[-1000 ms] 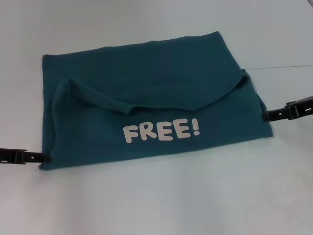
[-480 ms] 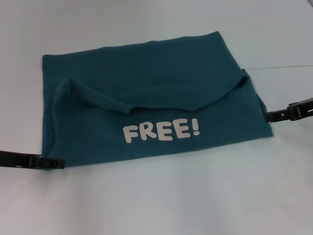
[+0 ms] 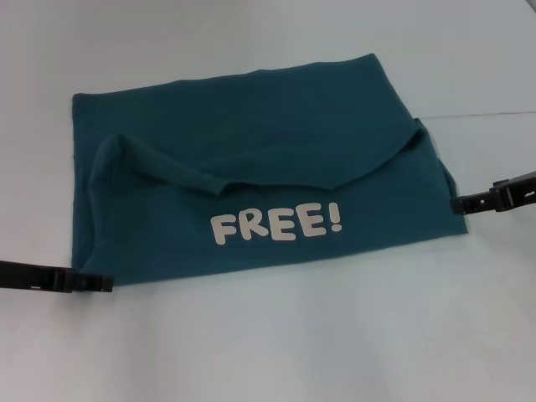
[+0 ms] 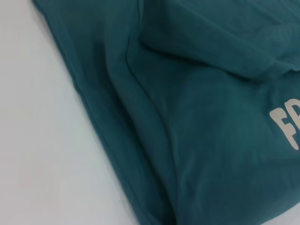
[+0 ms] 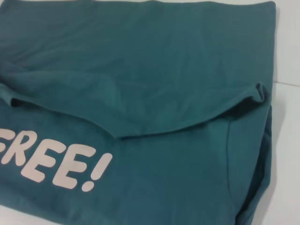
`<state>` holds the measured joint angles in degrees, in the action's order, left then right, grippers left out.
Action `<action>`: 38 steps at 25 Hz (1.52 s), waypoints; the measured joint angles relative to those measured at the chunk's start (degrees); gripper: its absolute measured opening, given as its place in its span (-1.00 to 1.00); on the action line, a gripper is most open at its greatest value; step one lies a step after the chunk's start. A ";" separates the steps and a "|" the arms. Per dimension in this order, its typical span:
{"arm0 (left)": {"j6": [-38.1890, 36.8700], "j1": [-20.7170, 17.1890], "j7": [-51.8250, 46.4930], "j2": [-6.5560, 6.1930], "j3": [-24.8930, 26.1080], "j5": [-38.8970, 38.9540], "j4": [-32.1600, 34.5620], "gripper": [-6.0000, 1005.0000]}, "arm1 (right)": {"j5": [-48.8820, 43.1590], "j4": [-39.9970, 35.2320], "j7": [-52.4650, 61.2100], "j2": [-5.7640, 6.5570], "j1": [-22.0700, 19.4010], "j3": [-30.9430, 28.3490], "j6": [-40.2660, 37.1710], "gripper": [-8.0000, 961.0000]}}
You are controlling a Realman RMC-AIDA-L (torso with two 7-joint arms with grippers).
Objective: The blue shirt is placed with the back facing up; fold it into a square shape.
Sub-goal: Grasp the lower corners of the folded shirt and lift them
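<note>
Head view: lighting is even, diffuse, fairly bright, and seems to come from overhead. The white tabletop [image 3: 268,352] reads as flat pale grey-blue, no hot spots or glare. Shadows are soft and short; only a faint dark line sits under the near hem of the shirt [image 3: 251,159] and under its folded flap. White lettering [image 3: 276,224] is crisp and readable.

Left wrist view: close range, fabric slightly soft, folds shaded darker, tabletop nearly blown to white.

Right wrist view: mildly soft overall, letters have fuzzy edges. Deeper shadow sits in the fold crease at the shirt's side. No obvious edge distortion in any view.
</note>
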<state>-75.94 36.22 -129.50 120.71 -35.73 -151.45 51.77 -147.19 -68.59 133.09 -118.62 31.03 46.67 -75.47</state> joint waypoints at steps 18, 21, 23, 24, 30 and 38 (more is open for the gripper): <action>0.97 1.96 -0.52 -0.35 -0.11 -0.16 -2.88 0.23 | -1.00 0.18 -0.21 -0.72 -0.18 0.00 0.73 0.88; 1.29 1.99 -0.53 -0.20 -0.20 -0.17 -2.91 0.10 | -1.00 0.49 -0.21 -0.73 -0.18 0.00 0.82 0.87; 1.41 2.01 -0.53 -0.16 -0.22 -0.26 -2.91 0.01 | -1.00 0.58 -0.20 -0.74 -0.18 0.00 0.86 0.87; 1.43 2.02 -0.54 -0.13 -0.23 -0.46 -2.91 -0.03 | -1.00 0.58 -0.21 -0.74 -0.18 0.00 0.86 0.87; 1.57 2.10 -0.54 0.10 -0.23 -1.04 -2.91 -0.39 | -1.00 0.58 -0.21 -0.83 -0.18 -0.22 0.86 0.87; 1.44 2.10 -0.40 0.10 -0.22 -1.05 -2.91 -0.92 | -1.25 0.18 2.11 -0.39 -0.18 -0.40 0.78 0.86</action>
<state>-74.51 38.32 -129.91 120.82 -35.95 -152.49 48.87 -148.43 -68.41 135.21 -119.01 30.85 46.27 -74.69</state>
